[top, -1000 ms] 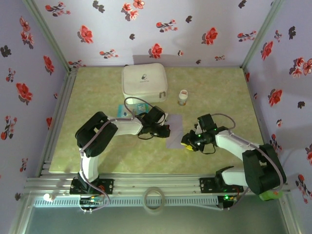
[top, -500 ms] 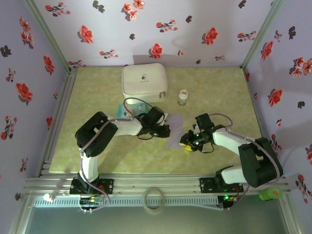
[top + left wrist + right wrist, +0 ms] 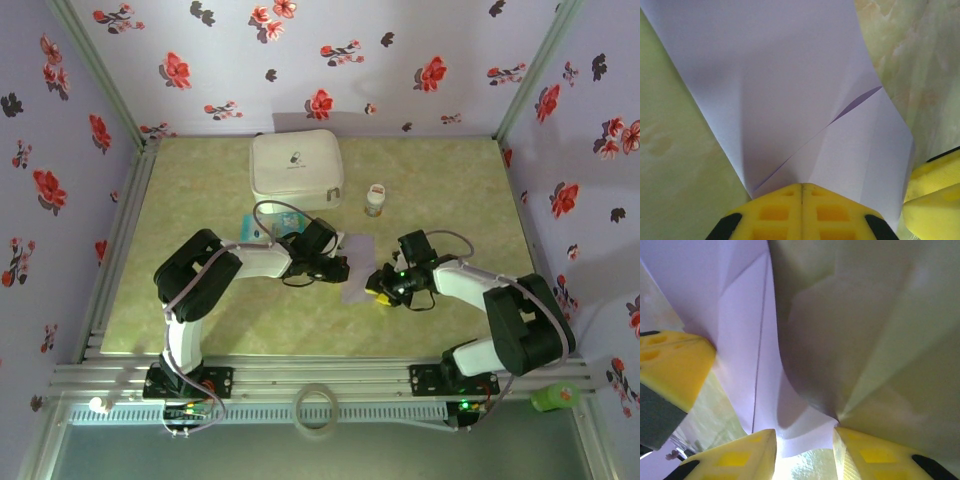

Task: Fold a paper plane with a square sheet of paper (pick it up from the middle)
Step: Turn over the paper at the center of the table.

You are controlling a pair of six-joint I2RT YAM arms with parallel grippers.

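The square sheet of paper (image 3: 357, 262) is lavender and partly folded, lying mid-table between both grippers. My left gripper (image 3: 341, 270) is shut, and its yellow fingertips (image 3: 785, 200) rest on the sheet's near-left part, where a diagonal crease (image 3: 840, 117) runs. My right gripper (image 3: 377, 288) is at the sheet's lower right edge. In the right wrist view its jaws (image 3: 805, 437) stand apart, with a corner of the paper (image 3: 740, 315) between them. The paper's edge reaches the tip of the right finger (image 3: 875, 455). The left gripper's yellow pad (image 3: 670, 365) shows at the left.
A white zip case (image 3: 296, 168) sits at the back of the table. A small capped jar (image 3: 375, 199) stands right of it. A teal-and-white packet (image 3: 258, 228) lies beside the left arm. Metal rails (image 3: 120, 250) and floral walls bound the table.
My right gripper has crept left, further onto the paper's edge, and its arm has swung in behind it. The left gripper has stayed shut in place on the sheet.
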